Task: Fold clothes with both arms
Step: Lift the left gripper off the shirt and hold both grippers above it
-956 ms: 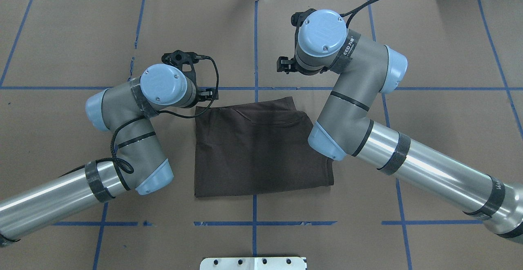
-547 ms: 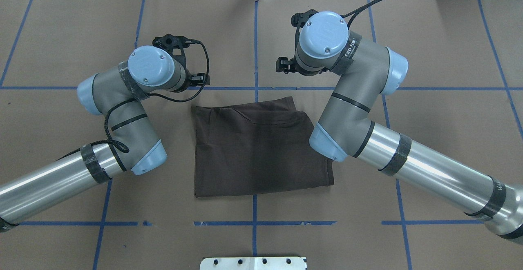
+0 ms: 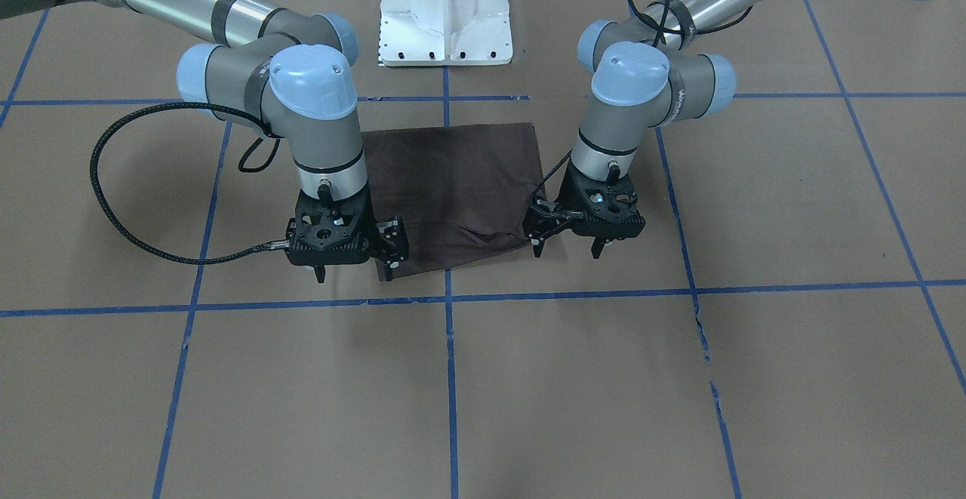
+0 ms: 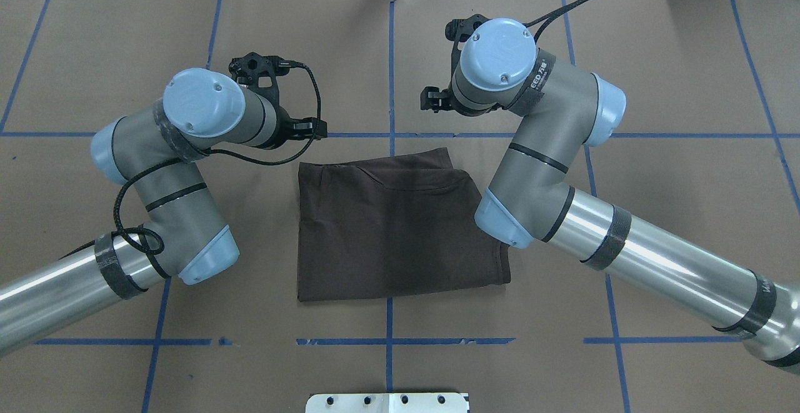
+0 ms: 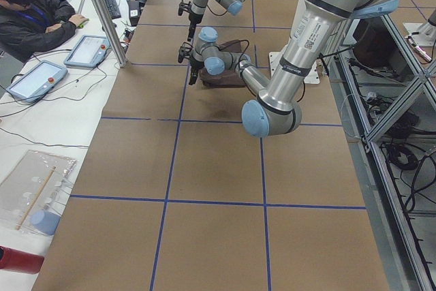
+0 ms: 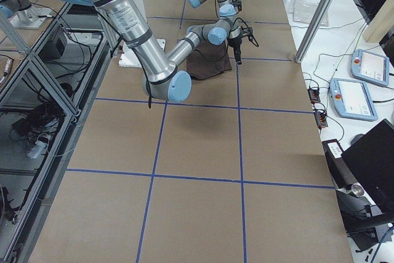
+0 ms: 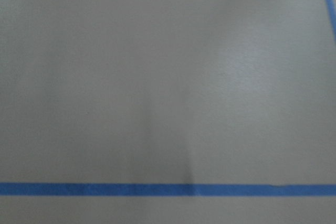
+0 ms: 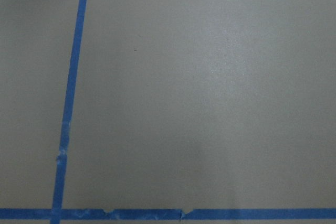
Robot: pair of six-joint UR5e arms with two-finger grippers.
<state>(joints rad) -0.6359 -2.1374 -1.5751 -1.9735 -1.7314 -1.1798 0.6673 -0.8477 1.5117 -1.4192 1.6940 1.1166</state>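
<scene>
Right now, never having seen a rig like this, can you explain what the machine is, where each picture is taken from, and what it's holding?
It is a robot with two jointed metal arms, a left arm and a right arm, at a paper-covered table marked with blue tape. One picture looks down from behind the robot, one faces it across the table, two look along the table from its ends, and two come from small cameras on the wrists, showing only paper and tape. A dark brown T-shirt, already folded, lies flat between the arms. Each arm's jaws are open and empty, near the shirt's edge farthest from the robot.
</scene>
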